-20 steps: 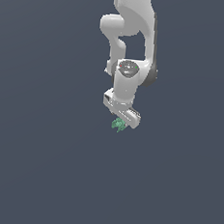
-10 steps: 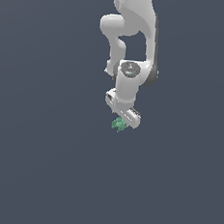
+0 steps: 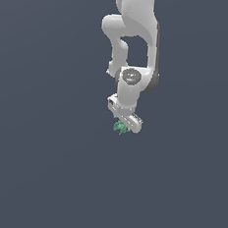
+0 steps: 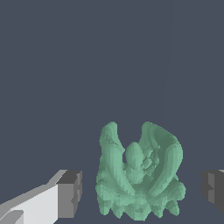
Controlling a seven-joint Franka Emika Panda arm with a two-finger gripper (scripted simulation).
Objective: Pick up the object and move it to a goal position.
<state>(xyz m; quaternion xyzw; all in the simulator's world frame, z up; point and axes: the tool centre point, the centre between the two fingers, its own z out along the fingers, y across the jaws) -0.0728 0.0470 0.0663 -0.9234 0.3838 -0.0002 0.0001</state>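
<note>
Object (image 4: 138, 175), teal-green and lumpy with prongs, between the gripper (image 4: 140, 190) fingers (image 4: 68, 194), jaws apart, gaps on both sides

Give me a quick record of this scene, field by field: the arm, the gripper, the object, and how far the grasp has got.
arm: white Panda arm, reaching down from the top of the exterior view
gripper: open, one finger on either side of the object
object: teal-green, lumpy, with small prongs; much smaller than the hand
contact: gaps show between both fingers and the object in the wrist view
grasp: not yet closed
surroundings: plain dark grey-blue surface
</note>
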